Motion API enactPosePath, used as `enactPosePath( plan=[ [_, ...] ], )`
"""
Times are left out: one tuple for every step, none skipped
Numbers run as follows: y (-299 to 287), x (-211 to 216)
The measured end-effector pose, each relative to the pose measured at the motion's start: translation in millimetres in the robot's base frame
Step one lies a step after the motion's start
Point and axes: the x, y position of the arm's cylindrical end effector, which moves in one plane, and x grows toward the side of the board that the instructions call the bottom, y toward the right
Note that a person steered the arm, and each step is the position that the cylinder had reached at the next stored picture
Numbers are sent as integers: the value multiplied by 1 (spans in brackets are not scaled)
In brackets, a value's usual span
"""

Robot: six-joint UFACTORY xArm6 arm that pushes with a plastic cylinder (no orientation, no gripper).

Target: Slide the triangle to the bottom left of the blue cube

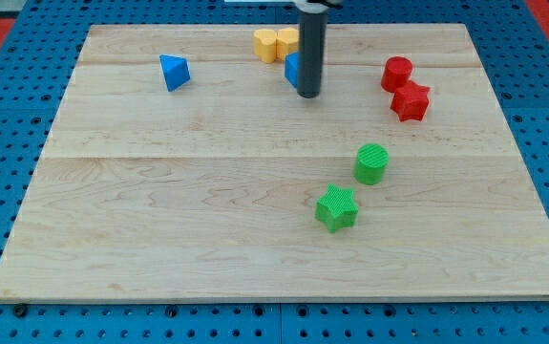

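Blue triangle (174, 73), top left of the wooden board (159, 229), looks light, hard and easily spun, so it's best pushed square on a flat side, while my tip (309, 95), nothing held, is moving right by the blue cube (293, 69).

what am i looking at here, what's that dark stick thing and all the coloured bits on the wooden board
There is one picture, from one camera looking down at a slant on a pale wooden board that lies on a blue perforated table. The dark stick is the end of a robot arm: a straight rod with no hand, so it holds nothing and only pushes things. My tip is moving near the view's top, right against a blue cube that it partly hides. Just above are two yellow blocks, side by side. The blue triangle block sits apart at the view's left. At the right are a red cylinder and a red star block, lower down a green cylinder and a green star block.
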Motion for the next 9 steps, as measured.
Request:
enactPosePath(
  plan=[
    [2, -29],
    [-11, -52],
    [-5, 12],
    [-113, 46],
    [-241, 30],
    [-264, -33],
    [-176, -54],
    [-114, -54],
    [-193, -34]
  ],
)
